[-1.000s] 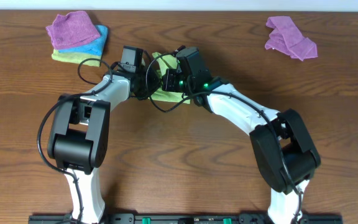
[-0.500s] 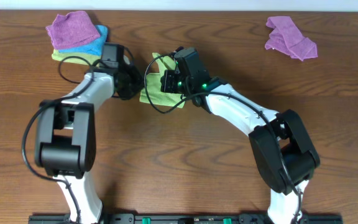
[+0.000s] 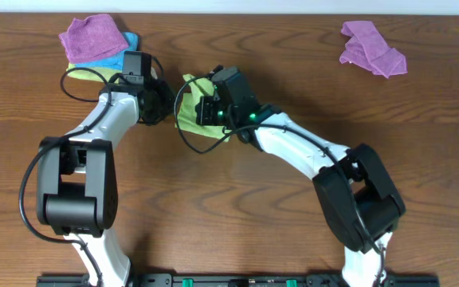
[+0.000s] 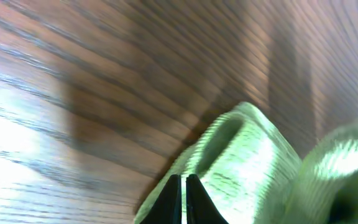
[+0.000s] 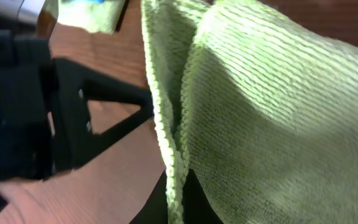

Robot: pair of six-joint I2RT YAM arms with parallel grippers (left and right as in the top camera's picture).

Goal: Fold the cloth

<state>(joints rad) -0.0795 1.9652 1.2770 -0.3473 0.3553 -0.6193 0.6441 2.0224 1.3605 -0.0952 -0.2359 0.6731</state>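
A lime green cloth (image 3: 186, 114) sits bunched at the table's back middle, held by my right gripper only. My left gripper (image 3: 163, 107) is at its left edge. In the left wrist view the fingers (image 4: 183, 198) are shut and empty in front of the green cloth (image 4: 247, 155), which is blurred. My right gripper (image 3: 201, 108) is at the cloth's right side. In the right wrist view its fingers (image 5: 178, 200) pinch the cloth's hemmed edge, and the green cloth (image 5: 278, 118) hangs up and to the right. The left arm's black body (image 5: 23, 106) is close on the left.
A stack of folded cloths (image 3: 98, 46), purple on blue on yellow-green, lies at the back left, just beside the left arm. A crumpled purple cloth (image 3: 373, 48) lies at the back right. A black cable (image 3: 183, 135) loops over the green cloth.
Both grippers have moved left, the right one with the green cloth. The left arm has swung out towards the stack of cloths, and the cloth is more bunched.
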